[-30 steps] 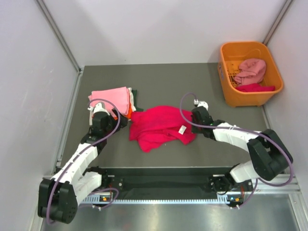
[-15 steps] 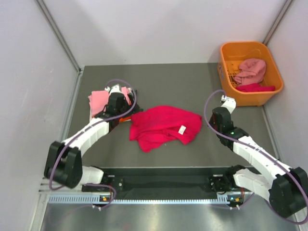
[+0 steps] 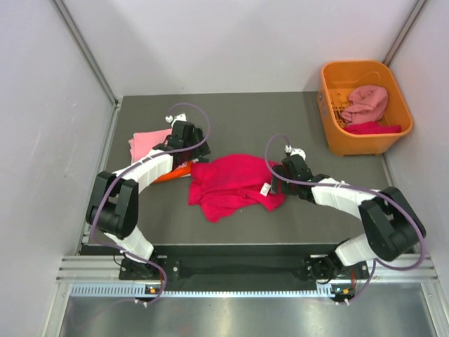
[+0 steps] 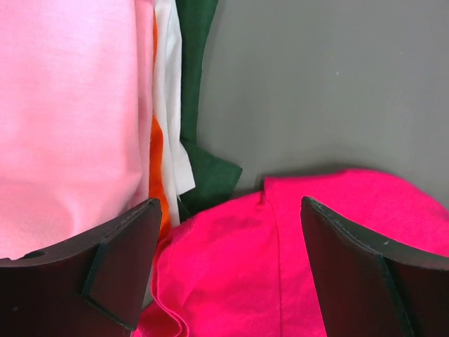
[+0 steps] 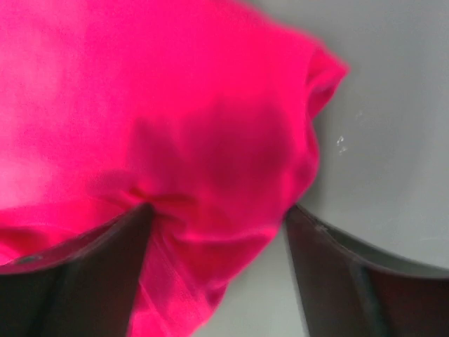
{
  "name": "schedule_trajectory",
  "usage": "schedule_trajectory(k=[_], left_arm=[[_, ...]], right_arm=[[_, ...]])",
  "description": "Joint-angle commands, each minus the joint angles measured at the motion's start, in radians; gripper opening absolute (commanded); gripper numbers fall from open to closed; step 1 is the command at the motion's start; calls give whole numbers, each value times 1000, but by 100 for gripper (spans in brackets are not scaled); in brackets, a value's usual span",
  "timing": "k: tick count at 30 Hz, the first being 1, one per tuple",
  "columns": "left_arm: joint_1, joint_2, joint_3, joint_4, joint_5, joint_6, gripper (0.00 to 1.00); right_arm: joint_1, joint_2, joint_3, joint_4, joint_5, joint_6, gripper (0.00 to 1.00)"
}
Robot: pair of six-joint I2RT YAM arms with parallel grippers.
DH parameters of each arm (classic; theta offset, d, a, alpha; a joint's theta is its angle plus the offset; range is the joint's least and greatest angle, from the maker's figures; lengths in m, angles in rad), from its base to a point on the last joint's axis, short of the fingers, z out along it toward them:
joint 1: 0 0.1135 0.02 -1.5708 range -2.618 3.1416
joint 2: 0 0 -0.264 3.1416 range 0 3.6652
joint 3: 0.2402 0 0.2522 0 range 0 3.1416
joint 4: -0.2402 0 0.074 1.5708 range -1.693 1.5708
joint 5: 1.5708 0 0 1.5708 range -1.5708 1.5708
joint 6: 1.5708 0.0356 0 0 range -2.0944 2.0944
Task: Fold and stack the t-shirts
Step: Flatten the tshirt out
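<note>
The crimson-pink t-shirt (image 3: 235,184) lies crumpled mid-table, its white label (image 3: 266,189) showing. A stack of folded t-shirts sits to its left, light pink (image 3: 147,140) on top. The left wrist view shows its layers: light pink (image 4: 70,119), orange (image 4: 158,175), white (image 4: 167,105) and dark green (image 4: 200,84). My left gripper (image 3: 189,151) is open over the crimson shirt's (image 4: 295,239) upper left edge, beside the stack (image 4: 231,267). My right gripper (image 3: 279,177) is open, its jaws straddling the shirt's right edge (image 5: 217,267), with crimson cloth (image 5: 175,140) between them.
An orange plastic basket (image 3: 330,133) stands at the back right, holding a dusty pink shirt (image 3: 365,104) and a crimson cloth (image 3: 372,128). Grey walls close in the table on the left, back and right.
My left gripper swung from the stack's near side round to its right edge, by the crimson shirt. My right gripper opened, moved out to the right, then came back to the shirt's right edge.
</note>
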Motion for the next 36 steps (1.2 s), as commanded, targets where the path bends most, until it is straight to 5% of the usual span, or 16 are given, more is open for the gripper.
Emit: schedule_trajectory(k=[1,3,4,6,15,20,31,36], left_arm=[[-4,-53,43,-2,-20,25,86],[-5,-62,50,-8,-14,31,86],[-5,-70,53,-10,-11,32,86],[-7,-70,55,-10,6,35,86],[-44,39,98,15,9,51,83],[-62,145,170,15,19,52,81],[-56,411,385,-97,0,55,73],[31,441,347,-79,87,5,73]], right_arm=[[11,51,40,22,-2,25,71],[8,51,33,22,17,20,41],[5,43,25,13,31,19,14],[-21,-6,13,0,70,26,0],[-146,-364,-85,-82,334,60,0],[-190,-545,-186,-7,328,34,0],[-189,-495,-243,105,233,5,0],[-189,-529,-269,132,232,8,0]])
